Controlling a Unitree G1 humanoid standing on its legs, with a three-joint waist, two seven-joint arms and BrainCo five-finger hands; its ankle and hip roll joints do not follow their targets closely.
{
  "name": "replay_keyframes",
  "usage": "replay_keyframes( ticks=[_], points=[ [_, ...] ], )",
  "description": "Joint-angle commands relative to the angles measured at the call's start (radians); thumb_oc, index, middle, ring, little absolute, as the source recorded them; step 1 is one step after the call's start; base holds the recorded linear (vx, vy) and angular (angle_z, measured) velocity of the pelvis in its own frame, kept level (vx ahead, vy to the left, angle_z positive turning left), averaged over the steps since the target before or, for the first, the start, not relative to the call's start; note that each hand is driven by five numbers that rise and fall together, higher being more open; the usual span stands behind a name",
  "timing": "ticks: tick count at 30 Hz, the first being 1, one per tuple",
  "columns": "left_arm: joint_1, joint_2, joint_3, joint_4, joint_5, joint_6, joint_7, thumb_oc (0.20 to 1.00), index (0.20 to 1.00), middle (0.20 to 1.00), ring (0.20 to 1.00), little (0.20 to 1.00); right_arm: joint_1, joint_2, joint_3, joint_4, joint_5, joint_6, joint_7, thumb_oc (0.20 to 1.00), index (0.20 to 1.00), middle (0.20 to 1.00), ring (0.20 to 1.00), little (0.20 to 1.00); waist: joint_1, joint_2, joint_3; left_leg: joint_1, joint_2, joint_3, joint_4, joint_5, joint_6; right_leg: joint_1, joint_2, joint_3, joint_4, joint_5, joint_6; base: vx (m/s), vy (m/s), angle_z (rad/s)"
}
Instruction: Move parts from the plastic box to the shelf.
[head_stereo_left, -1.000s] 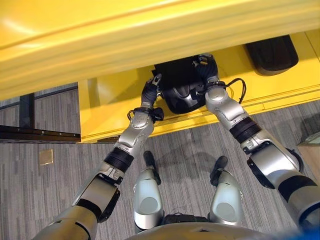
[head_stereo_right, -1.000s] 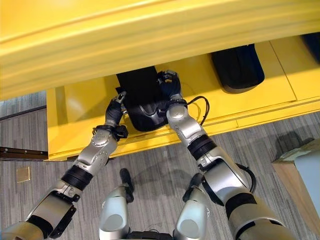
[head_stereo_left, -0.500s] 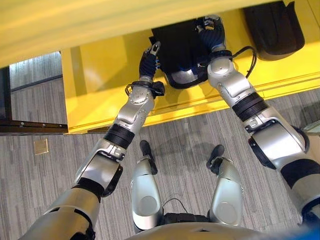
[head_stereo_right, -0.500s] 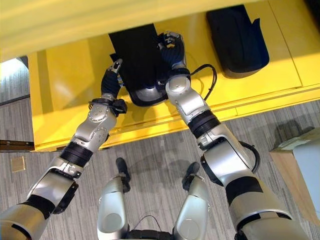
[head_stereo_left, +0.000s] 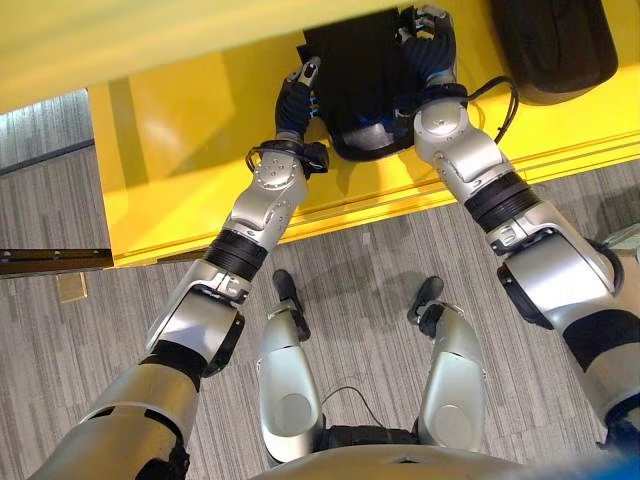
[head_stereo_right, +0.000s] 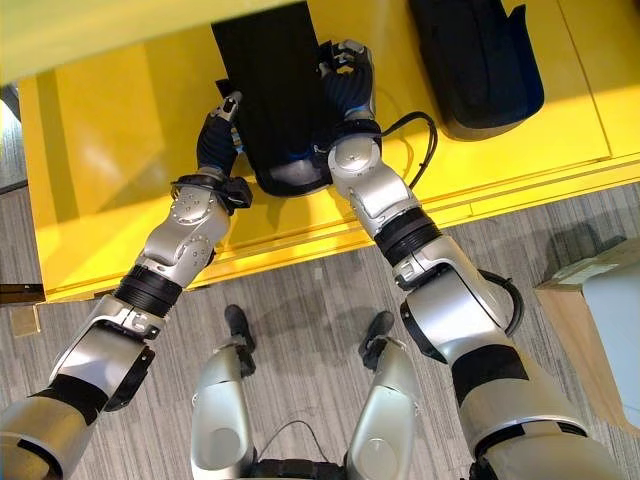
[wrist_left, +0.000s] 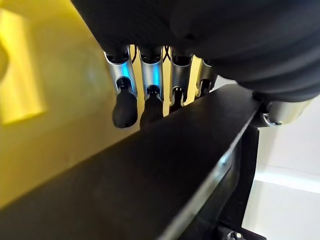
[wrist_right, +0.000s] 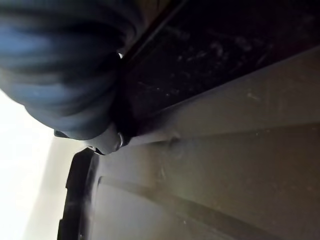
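We see the flat black rectangular part lying on the yellow metal shelf, held between our two hands. Our left hand rests against its left edge; in the left wrist view its fingers are straight and side by side, touching the part's edge. Our right hand is at the right edge, and we cannot tell how its fingers stand. A second dark rounded part lies further right on the shelf, well apart.
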Motion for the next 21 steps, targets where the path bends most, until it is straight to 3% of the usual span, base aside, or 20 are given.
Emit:
replay_keyframes(
  ticks=[1,2,3,10,12,14,21],
  points=[
    [-0.178,-0.053,-0.060,-0.069,-0.027,-0.045,-0.048,0.200,0.200,0.200,0.200,0.200,-0.083,0.087,0.019,-0.064,0.042,-0.034,0.003,0.200,0.200,0.200,0.200,0.200,0.028,-0.025,-0.020,-0.043,-0.012,0.069,0.023,-0.013,0.014,0.007,0.065,-0.025,0.044,-0.068,0.009,0.00,0.000,0.00],
    [-0.178,-0.054,-0.059,-0.069,-0.026,-0.043,-0.049,0.407,0.407,0.407,0.407,0.407,-0.082,0.086,0.019,-0.065,0.041,-0.033,0.003,0.253,0.253,0.253,0.253,0.253,0.028,-0.026,-0.020,-0.044,-0.012,0.068,0.024,-0.013,0.014,0.006,0.066,-0.025,0.043,-0.068,0.009,-0.01,-0.051,-0.01],
    [-0.176,-0.056,-0.060,-0.065,-0.013,-0.046,-0.035,1.000,1.000,1.000,1.000,1.000,-0.080,0.088,0.023,-0.059,0.019,-0.033,0.004,1.000,1.000,1.000,1.000,1.000,0.029,-0.027,-0.020,-0.054,-0.010,0.067,0.025,-0.013,0.013,-0.003,0.067,-0.026,0.045,-0.066,0.008,-0.02,-0.039,0.01],
    [-0.175,-0.069,-0.056,-0.048,-0.025,-0.120,0.014,1.000,1.000,1.000,1.000,1.000,-0.098,0.081,0.038,-0.040,-0.130,-0.038,-0.047,1.000,1.000,1.000,1.000,1.000,0.031,-0.026,-0.020,-0.058,-0.016,0.064,0.018,-0.015,0.014,-0.003,0.069,-0.031,0.025,-0.057,0.013,-0.02,-0.017,0.01],
    [-0.164,-0.079,-0.048,-0.055,-0.048,-0.150,0.028,1.000,1.000,1.000,1.000,1.000,-0.106,0.075,0.038,-0.050,-0.185,-0.008,-0.090,1.000,1.000,1.000,1.000,1.000,0.033,-0.030,-0.020,-0.059,-0.015,0.061,0.019,-0.018,0.015,0.002,0.070,-0.035,0.020,-0.056,0.016,-0.04,-0.062,0.00],
    [-0.146,-0.087,-0.045,-0.076,-0.019,-0.162,0.045,1.000,1.000,1.000,1.000,1.000,-0.109,0.064,0.029,-0.048,-0.199,0.020,-0.163,1.000,1.000,1.000,1.000,1.000,0.037,-0.037,-0.020,-0.060,-0.011,0.059,0.020,-0.023,0.015,0.007,0.070,-0.041,0.019,-0.055,0.020,-0.05,-0.073,-0.01],
    [-0.137,-0.088,-0.042,-0.094,0.020,-0.176,0.098,1.000,1.000,1.000,1.000,1.000,-0.114,0.044,0.027,-0.040,-0.268,0.036,-0.239,1.000,1.000,1.000,1.000,1.000,0.036,-0.044,-0.020,-0.051,-0.008,0.060,0.016,-0.026,0.014,0.020,0.076,-0.043,0.005,-0.052,0.027,-0.04,-0.024,0.01]
  ],
)
